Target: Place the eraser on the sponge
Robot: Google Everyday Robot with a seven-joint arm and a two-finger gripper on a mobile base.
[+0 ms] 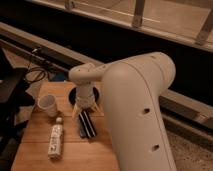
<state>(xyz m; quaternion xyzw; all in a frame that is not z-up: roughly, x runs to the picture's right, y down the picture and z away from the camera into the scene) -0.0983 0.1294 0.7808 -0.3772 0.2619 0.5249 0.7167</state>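
Note:
The eraser (pixel 86 124), a flat black block with white lengthwise stripes, lies on the greyish sponge on the wooden table (pixel 35 130) near its middle, its long side pointing toward me. My gripper (pixel 85 109) points down just above the eraser's far end, at the end of the white arm (pixel 140 110) that fills the right of the view. Whether it touches the eraser I cannot tell. The sponge is partly in view at the eraser's left side.
A dark bowl (pixel 80 94) sits on the table right behind the gripper. A white cup (pixel 47 105) stands to the left. A white bottle (pixel 56 141) with a label lies at the front left. Black cables (pixel 32 75) and dark equipment sit beyond the table's left edge.

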